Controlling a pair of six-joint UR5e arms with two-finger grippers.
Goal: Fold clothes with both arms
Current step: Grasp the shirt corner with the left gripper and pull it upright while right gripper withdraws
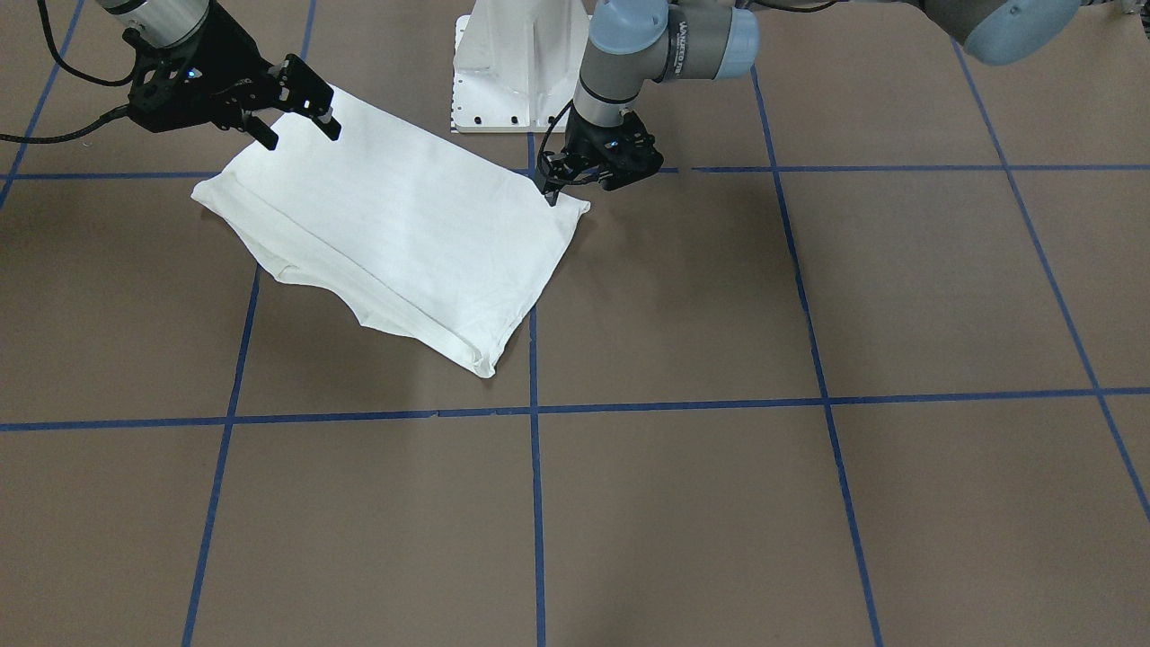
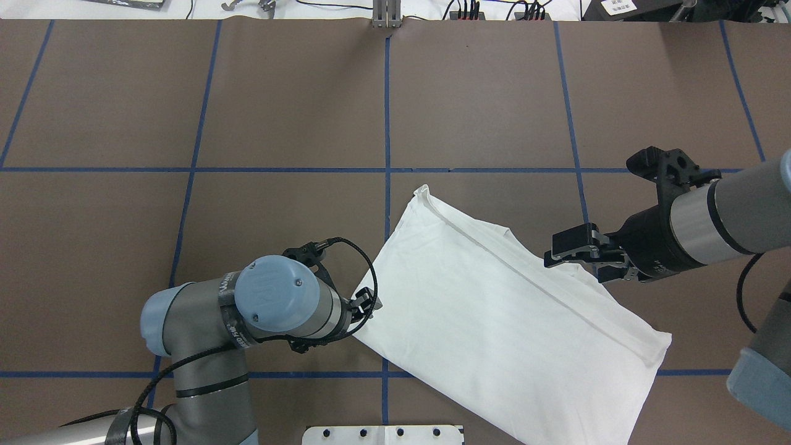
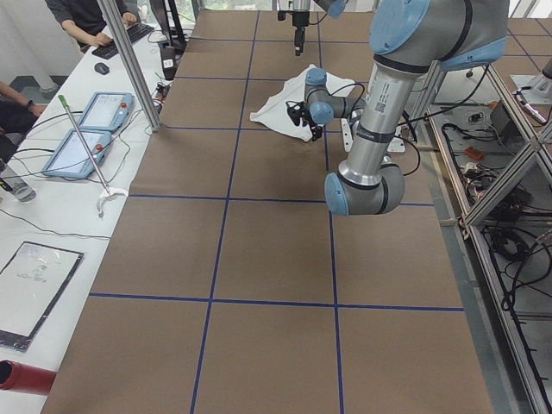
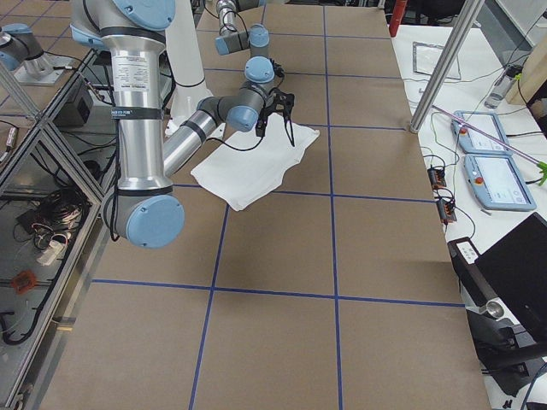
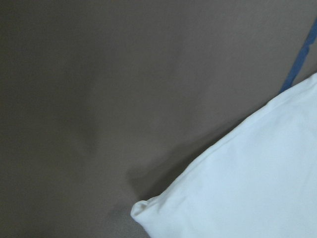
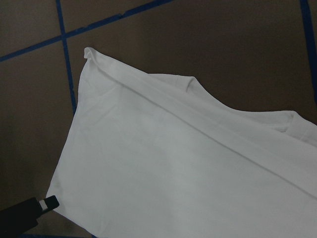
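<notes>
The white T-shirt (image 1: pixel 404 234) lies folded into a slanted rectangle on the brown table, near the robot's base; it also shows in the overhead view (image 2: pixel 494 315). Its printed text and collar are hidden. My left gripper (image 1: pixel 582 189) is low beside the shirt's corner and looks open, holding nothing. The left wrist view shows that corner (image 5: pixel 257 188) lying free on the table. My right gripper (image 1: pixel 301 133) hovers open and empty above the shirt's opposite edge (image 2: pixel 578 262). The right wrist view looks down on the folded shirt (image 6: pixel 173 168).
The white pedestal base (image 1: pixel 517 63) stands just behind the shirt. Blue tape lines (image 1: pixel 534 409) divide the brown table (image 1: pixel 809 503). A side bench with tablets (image 3: pixel 86 129) and seated people runs along the operators' side.
</notes>
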